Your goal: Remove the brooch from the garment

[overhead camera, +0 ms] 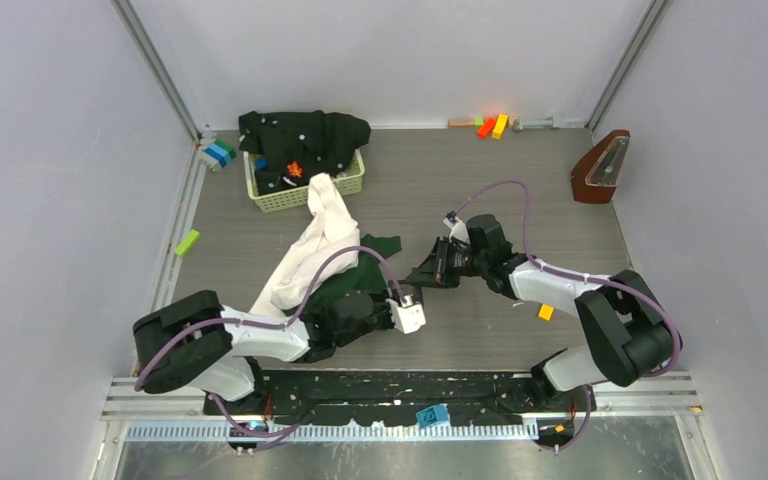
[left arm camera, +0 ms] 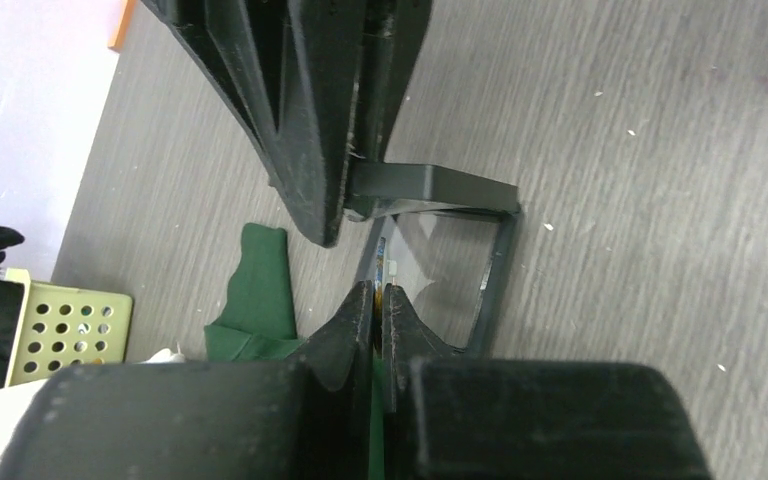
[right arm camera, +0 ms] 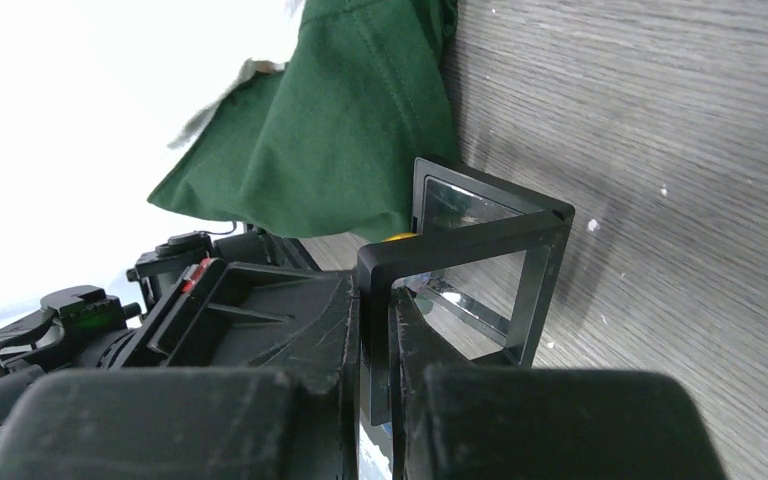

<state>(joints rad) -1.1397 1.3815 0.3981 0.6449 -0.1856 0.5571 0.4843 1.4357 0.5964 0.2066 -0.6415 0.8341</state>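
Your right gripper (right arm camera: 377, 305) is clamped on the edge of an open black box (right arm camera: 545, 255), clear panes showing, low at the table (overhead camera: 520, 180). Your left gripper (left arm camera: 375, 300) is right in front of it, fingertips pressed almost together; you can't tell if anything's pinched. The garment (overhead camera: 310, 240) lies left of both grippers, its long axis diagonal. The cream end reaches up to the yellow basket (overhead camera: 352, 186) at the far left, and the green part (overhead camera: 365, 270) spreads toward centre, just beside your left wrist.
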